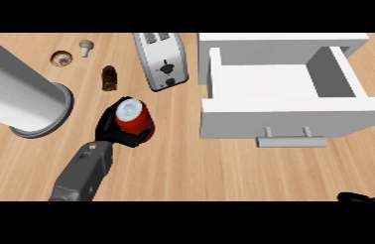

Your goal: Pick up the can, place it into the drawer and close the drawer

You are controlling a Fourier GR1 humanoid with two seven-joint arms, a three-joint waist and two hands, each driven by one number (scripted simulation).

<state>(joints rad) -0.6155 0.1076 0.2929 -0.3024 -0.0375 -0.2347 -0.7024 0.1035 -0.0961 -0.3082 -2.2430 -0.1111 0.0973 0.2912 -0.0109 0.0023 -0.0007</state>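
Note:
The can [132, 112] is red with a silver top and shows left of centre on the wooden counter. My left hand [117, 131] is curled round its lower side, with the grey forearm coming in from the lower left. I cannot tell whether the can rests on the counter or is lifted. The white drawer [278, 120] stands pulled open at the right, nothing inside it, its grey handle [291, 141] facing me. The can is about a hand's width left of the drawer's front. Only a black sliver of my right hand [356, 197] shows at the lower right corner.
A silver toaster [162, 62] lies just behind the can, between it and the drawer's left wall. A large grey cylinder [26, 101] stands at the far left. A small dark brown object [109, 78], a mushroom [86, 47] and a round brown item [61, 58] sit behind.

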